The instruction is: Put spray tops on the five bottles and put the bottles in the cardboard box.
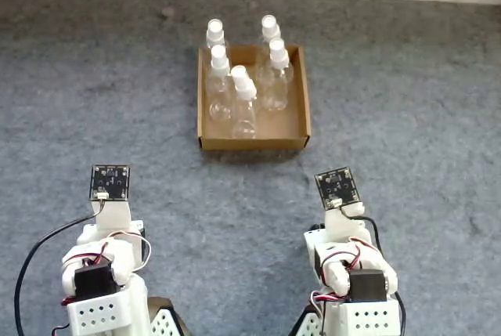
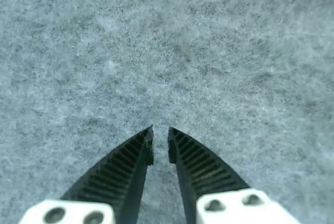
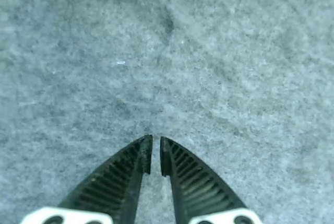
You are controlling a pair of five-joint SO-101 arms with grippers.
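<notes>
Grey, felt-like surface (image 1: 407, 117) all around, with a pale strip along its far edge. The cardboard box (image 1: 302, 93) sits mid-surface with all five bottles (image 1: 244, 109) standing inside, white spray tops on. Both arms are parked at the near edge, well apart from the box. The left pincer (image 2: 160, 145) and right pincer (image 3: 155, 155) are each pretty much pressed together over bare surface, gripping nothing.

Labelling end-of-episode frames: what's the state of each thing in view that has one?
bottles: five, all standing in the box, each capped.
spray tops: fitted, one on every bottle.
cardboard box: open at the top, holding all five bottles.
left gripper: shut but for a sliver, holding nothing.
right gripper: shut, holding nothing.
</notes>
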